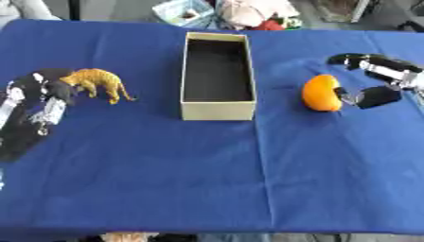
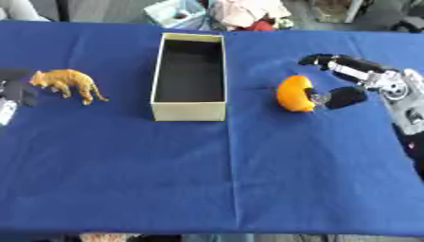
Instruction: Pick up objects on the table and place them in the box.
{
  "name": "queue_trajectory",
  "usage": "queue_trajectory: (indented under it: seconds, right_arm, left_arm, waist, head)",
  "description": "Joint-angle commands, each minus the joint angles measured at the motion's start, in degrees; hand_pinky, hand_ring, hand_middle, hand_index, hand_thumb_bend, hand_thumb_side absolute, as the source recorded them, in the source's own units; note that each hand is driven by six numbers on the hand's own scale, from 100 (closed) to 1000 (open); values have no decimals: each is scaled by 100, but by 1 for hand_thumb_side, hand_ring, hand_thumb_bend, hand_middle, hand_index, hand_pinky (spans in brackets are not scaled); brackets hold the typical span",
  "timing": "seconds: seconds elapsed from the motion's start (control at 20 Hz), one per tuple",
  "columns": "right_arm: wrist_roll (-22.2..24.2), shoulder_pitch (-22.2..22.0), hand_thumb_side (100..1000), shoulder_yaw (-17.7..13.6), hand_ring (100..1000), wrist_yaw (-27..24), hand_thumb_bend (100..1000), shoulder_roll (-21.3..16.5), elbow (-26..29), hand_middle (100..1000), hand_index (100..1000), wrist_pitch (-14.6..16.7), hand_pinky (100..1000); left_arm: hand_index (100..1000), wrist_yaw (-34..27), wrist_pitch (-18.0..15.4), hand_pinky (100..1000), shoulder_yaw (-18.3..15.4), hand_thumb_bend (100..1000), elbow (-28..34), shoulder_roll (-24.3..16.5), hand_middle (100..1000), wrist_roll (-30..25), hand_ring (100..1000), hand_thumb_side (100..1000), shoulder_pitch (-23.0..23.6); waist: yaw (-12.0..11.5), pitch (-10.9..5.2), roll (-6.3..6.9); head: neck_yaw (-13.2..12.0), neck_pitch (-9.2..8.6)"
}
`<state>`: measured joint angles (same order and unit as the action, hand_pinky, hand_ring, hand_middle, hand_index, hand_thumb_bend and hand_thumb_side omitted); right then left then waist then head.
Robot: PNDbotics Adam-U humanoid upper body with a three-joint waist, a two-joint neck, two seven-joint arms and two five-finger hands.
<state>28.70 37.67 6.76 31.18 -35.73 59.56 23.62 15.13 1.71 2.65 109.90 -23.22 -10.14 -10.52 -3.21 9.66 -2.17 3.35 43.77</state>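
Note:
A tan open box [image 1: 217, 110] with a dark inside stands lengthwise at the middle back of the blue table. An orange toy tiger [image 1: 99, 83] stands on its legs to the box's left, head pointing left. My left hand [image 1: 46, 92] hovers well above the table by the tiger's head, not touching it. Right of the box lies an orange rounded fruit-like thing [image 1: 321, 93]. My right hand [image 2: 360, 75] is beside its right side, open, with fingers spread above it and the thumb [image 2: 344, 97] low against it.
A blue cloth [image 1: 207, 179] covers the whole table, with wide bare room in front of the box. Beyond the far edge lie a pale blue tray [image 1: 186, 12] and a heap of cloth with red items [image 1: 257, 14].

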Motion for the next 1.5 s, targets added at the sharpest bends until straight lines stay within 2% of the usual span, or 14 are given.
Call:
queue_trajectory:
  seconds: [0.05, 0.4, 0.55, 0.7, 0.8, 0.85, 0.9, 0.95, 1.0, 1.05, 1.1, 1.15, 1.2, 1.5]
  right_arm:
    - [6, 166, 425, -23, 1000, 152, 100, -44, -166, 983, 1000, 14, 925]
    - [-145, 380, 437, -106, 1000, 463, 100, 197, -678, 938, 986, -22, 909]
    - [-239, 448, 404, -139, 1000, 611, 100, 287, -874, 901, 919, -43, 895]
    - [-481, 479, 278, -169, 980, 816, 100, 329, -957, 853, 764, -71, 867]
    - [-813, 480, 158, -195, 948, 1004, 100, 332, -940, 814, 580, -121, 842]
    - [-989, 475, 138, -201, 942, 1093, 100, 333, -924, 807, 546, -142, 838]
    - [-1180, 473, 120, -210, 922, 1170, 100, 329, -900, 777, 414, -158, 821]
    - [-1366, 470, 118, -214, 919, 1235, 100, 326, -875, 771, 391, -171, 817]
    - [-1542, 473, 107, -221, 897, 1276, 100, 321, -845, 741, 308, -180, 800]
    - [-1712, 478, 102, -223, 884, 1302, 100, 316, -805, 723, 274, -184, 793]
    - [-1853, 488, 100, -218, 876, 1312, 100, 309, -756, 710, 256, -180, 790]
    - [-1952, 494, 296, -205, 872, 1314, 100, 303, -713, 710, 253, -173, 789]
    - [-2020, 514, 100, -188, 868, 1306, 100, 295, -655, 704, 250, -152, 788]
    - [-1986, 825, 100, -24, 856, 1074, 100, 213, -87, 703, 250, -8, 787]
  left_arm:
    - [851, -18, -5, 703, 3, 100, 83, -93, 590, -12, 585, 776, -29]
    - [851, -23, -9, 702, 12, 100, 80, -77, 590, -21, 584, 778, -30]
    - [851, -27, -10, 702, 16, 100, 81, -71, 590, -24, 584, 779, -35]
    - [851, -26, -8, 702, 16, 100, 78, -67, 590, -25, 584, 781, -35]
    - [851, -25, -8, 702, 16, 100, 76, -66, 589, -24, 583, 781, -36]
    - [851, -25, -7, 702, 15, 100, 75, -65, 589, -23, 583, 781, -37]
    - [851, -24, -6, 702, 14, 100, 74, -65, 589, -22, 583, 782, -37]
    - [851, -23, -5, 702, 13, 100, 73, -65, 589, -20, 583, 782, -35]
    - [851, -21, -4, 702, 13, 100, 71, -65, 589, -19, 583, 782, -34]
    - [851, -20, -4, 702, 12, 100, 71, -64, 589, -18, 583, 782, -34]
    - [851, -21, -5, 702, 13, 100, 71, -63, 589, -19, 583, 783, -35]
    - [851, -21, -5, 702, 13, 100, 71, -63, 589, -19, 583, 783, -36]
    - [851, -21, -5, 702, 14, 100, 71, -64, 589, -20, 583, 782, -35]
    - [850, -29, -7, 702, 23, 100, 75, -77, 589, -26, 582, 782, -31]
  waist:
    - [-4, -98, 21]
    - [-23, -100, 42]
    - [-35, -97, 44]
    - [-45, -91, 39]
    - [-49, -86, 33]
    - [-51, -84, 31]
    - [-51, -83, 28]
    - [-51, -81, 26]
    - [-50, -80, 24]
    - [-49, -78, 23]
    - [-48, -78, 22]
    - [-46, -78, 22]
    - [-44, -80, 22]
    - [-27, -108, 24]
  head:
    - [36, 22]
    - [65, 33]
    - [75, 35]
    - [80, 35]
    - [73, 35]
    - [71, 35]
    - [68, 35]
    - [66, 35]
    - [64, 35]
    - [63, 35]
    - [64, 35]
    - [64, 35]
    - [66, 35]
    - [86, 35]
